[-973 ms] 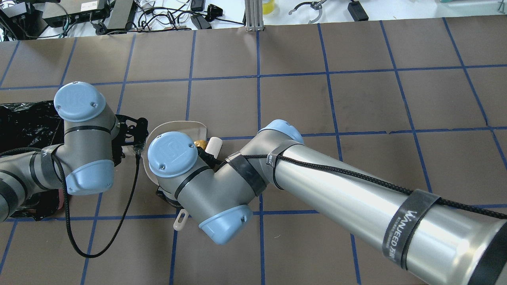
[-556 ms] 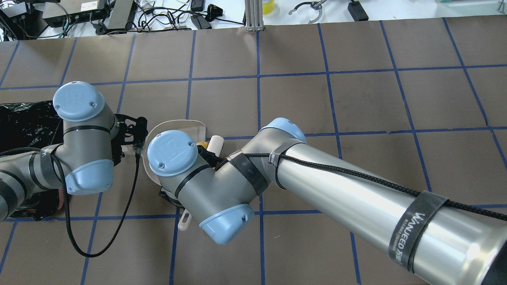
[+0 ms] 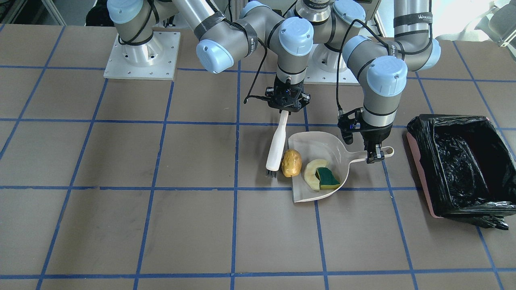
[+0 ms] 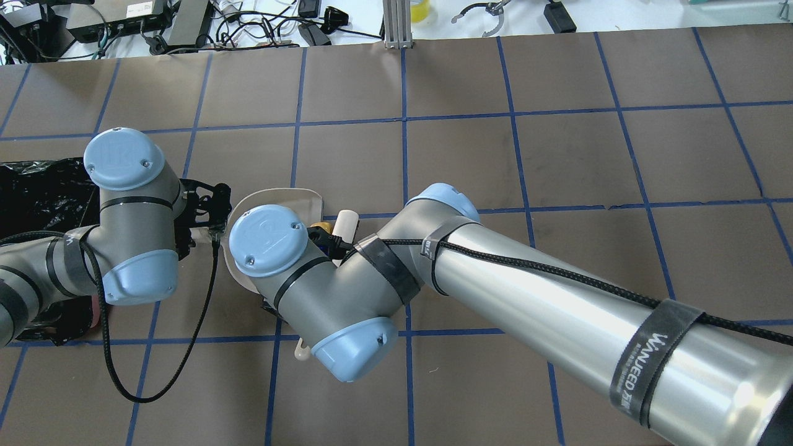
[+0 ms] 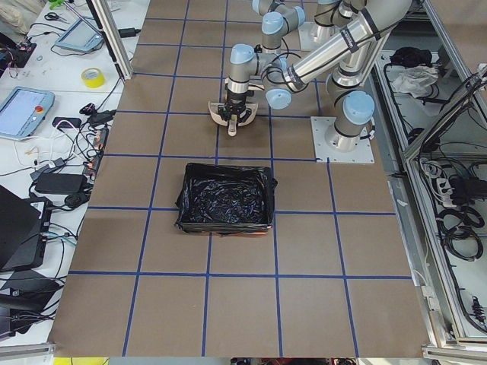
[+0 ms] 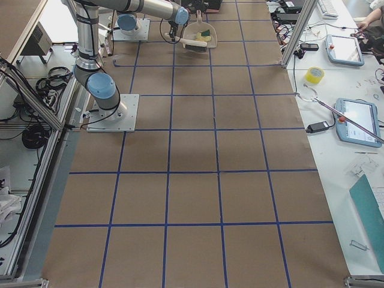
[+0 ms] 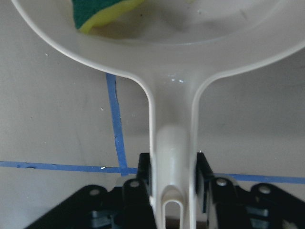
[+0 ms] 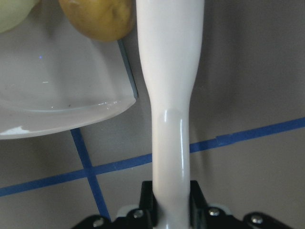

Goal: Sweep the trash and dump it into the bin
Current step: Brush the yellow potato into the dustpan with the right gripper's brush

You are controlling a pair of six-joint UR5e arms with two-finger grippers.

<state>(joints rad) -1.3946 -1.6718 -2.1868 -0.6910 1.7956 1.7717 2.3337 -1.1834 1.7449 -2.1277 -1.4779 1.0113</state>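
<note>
Brown paper ruled with blue tape covered the table (image 3: 121, 161), and near its middle lay the trash. The half-ring (image 3: 311, 172) and the sponge piece (image 3: 327, 178) were touching each other well inside the dustpan (image 3: 308, 140). The potato-like lump (image 3: 291, 163) sat only at the pan's open lip, partly over the edge. Just beside that lump stood the dark bristles of the brush (image 3: 278, 141), on the side away from the pan. My right gripper (image 3: 285, 109) was clenched on the brush's white handle, and my left gripper (image 3: 374, 156) was clamped on the dustpan's handle, one jaw pressed to each side. The bin (image 3: 451, 121), with its black bag, waited further out on my left, apart from the pan and holding no trash that I could see. In the second before, the brush had slid a little to my right, away from the pan's mouth, while the pan and my left arm had stayed put. I took this to mean a stroke had ended with the lump not fully home. I judged that one more push across the lip was needed before I could lift the pan and tip it over the bin. Raising it sooner risked the lump rolling off.
</note>
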